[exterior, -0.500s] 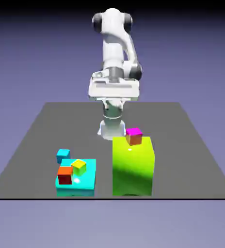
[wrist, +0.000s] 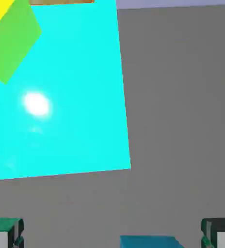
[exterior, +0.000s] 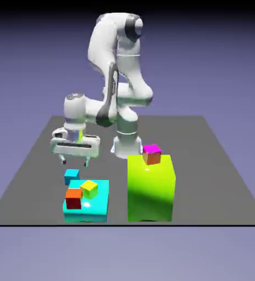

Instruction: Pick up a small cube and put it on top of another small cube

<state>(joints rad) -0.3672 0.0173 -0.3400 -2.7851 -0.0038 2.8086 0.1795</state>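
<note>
The small cube, plain cyan-blue, rests on the grey table just behind the large flat cyan block. In the hand view only its top edge shows, at the bottom between the fingertips. My gripper hangs open a little above and behind this cube, with nothing between its fingers. A red cube and a yellow cube sit on the flat cyan block. In the hand view the cyan block fills the upper left, with the yellow cube at its corner.
A tall lime-green block stands to the exterior view's right of the cyan block. A small cube with a magenta top lies on it. The robot's base column rises behind them.
The arm has swung from the middle toward the exterior view's left and come down. The open gripper now hangs over the small cyan-blue cube. No cube has moved.
</note>
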